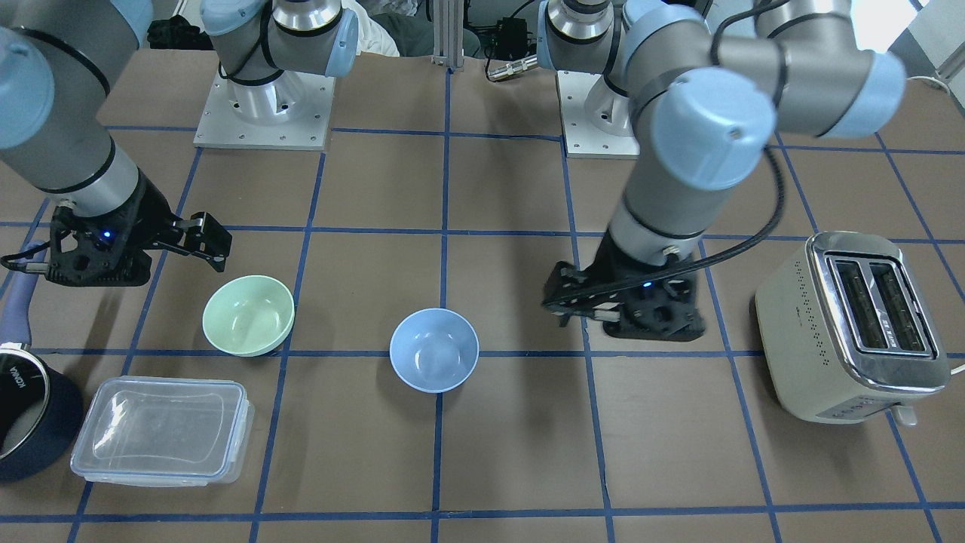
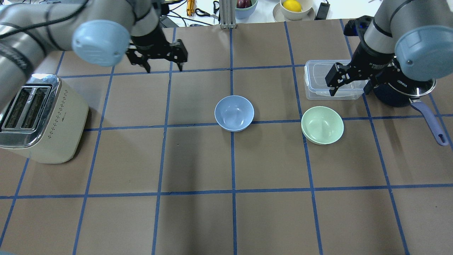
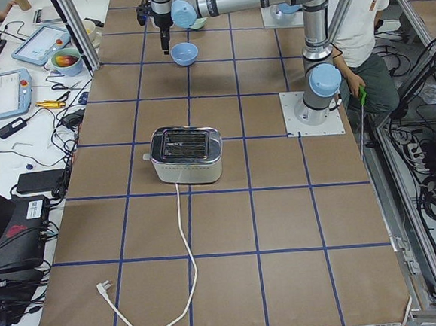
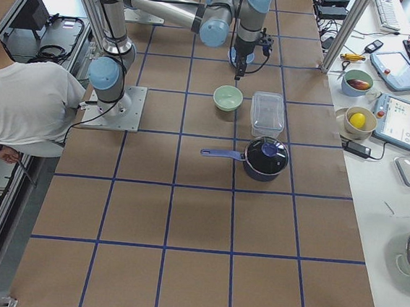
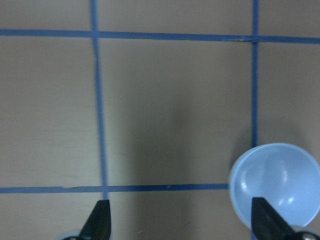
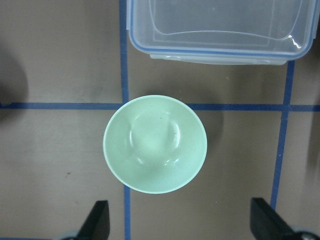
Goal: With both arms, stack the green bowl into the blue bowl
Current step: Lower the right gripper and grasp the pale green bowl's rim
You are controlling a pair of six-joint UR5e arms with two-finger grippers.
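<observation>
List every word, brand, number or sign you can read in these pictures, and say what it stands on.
"KONKA": white letters on the dark navy saucepan.
Cream toaster with a chrome top: small mark on its side, too small to read.
Blue-framed tablet screen on the side bench: too blurred to read.
Pale mint-green plastic bowl and pale sky-blue plastic bowl: no text.

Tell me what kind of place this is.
Probably a robotics lab workcell: a left arm and right arm mounted on a tape-gridded table, a teach pendant beside it, and household props like the toaster.
</observation>
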